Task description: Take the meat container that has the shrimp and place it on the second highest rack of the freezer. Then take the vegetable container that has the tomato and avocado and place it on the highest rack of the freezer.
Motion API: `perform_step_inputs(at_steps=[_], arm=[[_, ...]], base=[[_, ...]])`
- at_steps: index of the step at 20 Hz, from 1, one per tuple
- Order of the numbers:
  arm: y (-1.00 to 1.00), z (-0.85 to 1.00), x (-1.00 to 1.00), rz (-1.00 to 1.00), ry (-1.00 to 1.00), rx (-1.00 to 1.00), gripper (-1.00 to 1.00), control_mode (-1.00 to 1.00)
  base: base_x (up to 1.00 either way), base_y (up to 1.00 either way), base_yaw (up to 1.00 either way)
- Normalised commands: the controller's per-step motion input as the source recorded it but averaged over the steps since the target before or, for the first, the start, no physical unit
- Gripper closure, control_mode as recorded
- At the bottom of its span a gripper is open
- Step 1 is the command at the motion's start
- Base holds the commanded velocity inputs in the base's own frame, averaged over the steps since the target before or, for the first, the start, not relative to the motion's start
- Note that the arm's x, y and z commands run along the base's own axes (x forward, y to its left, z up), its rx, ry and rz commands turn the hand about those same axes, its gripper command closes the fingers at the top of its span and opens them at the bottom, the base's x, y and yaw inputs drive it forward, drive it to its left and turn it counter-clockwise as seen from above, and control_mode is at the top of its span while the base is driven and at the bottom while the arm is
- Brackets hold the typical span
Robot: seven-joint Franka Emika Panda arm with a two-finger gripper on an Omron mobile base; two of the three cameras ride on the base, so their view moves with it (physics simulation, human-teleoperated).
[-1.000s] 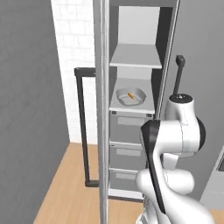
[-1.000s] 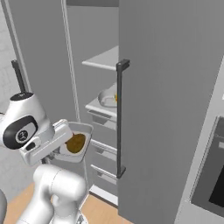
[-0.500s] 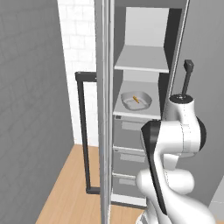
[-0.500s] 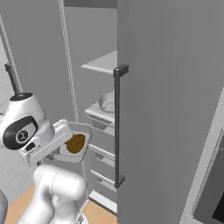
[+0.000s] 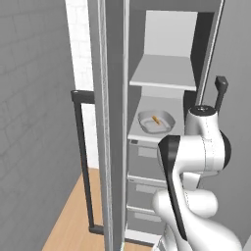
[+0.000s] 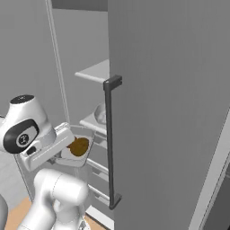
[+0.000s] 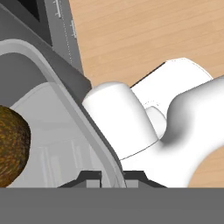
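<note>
1. The freezer (image 5: 162, 44) stands open, and its door with the long dark bar handle (image 6: 110, 143) swings out toward the cameras in the right base view.
2. Inside, the highest rack (image 5: 162, 78) is a flat light-grey shelf, bare on top.
3. One shelf down, on the second highest rack (image 5: 147, 137), sits the meat container (image 5: 156, 122), with the thin orange shrimp (image 5: 155, 119) lying in it.
4. Out in front of the open freezer, the gripper (image 7: 112, 177) has its two dark fingertips clamped on the rim of the vegetable container (image 6: 76, 150), one on each side of the tray wall.
5. That container hangs off the end of the white hand, roughly level, just in front of the shelves and below the height of the highest rack.
6. The olive-brown avocado (image 6: 79, 146) rests in the tray, and it bulges at the left edge of the hand view (image 7: 11, 146), well clear of the fingertips.
7. The tomato I cannot make out.
8. Below the hand, the wooden floor (image 7: 148, 35) shows, and grey drawers (image 5: 147, 188) fill the freezer's lower part.
</note>
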Motion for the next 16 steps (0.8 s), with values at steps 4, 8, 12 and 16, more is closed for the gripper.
perform_step_inputs(at_steps=[4,8,12,16], arm=[[0.0,0.0,0.0,0.0,0.0,0.0,1.0,1.0],[0.0,0.0,0.0,0.0,0.0,0.0,1.0,1.0],[0.05,0.21,-0.04,0.01,-0.16,0.0,1.0,-1.0],[0.03,0.74,0.54,-0.01,-0.11,0.0,1.0,-1.0]], base=[[0.34,0.0,0.1],[-0.24,0.0,0.05],[-0.04,0.0,0.01],[0.0,0.0,0.0]])
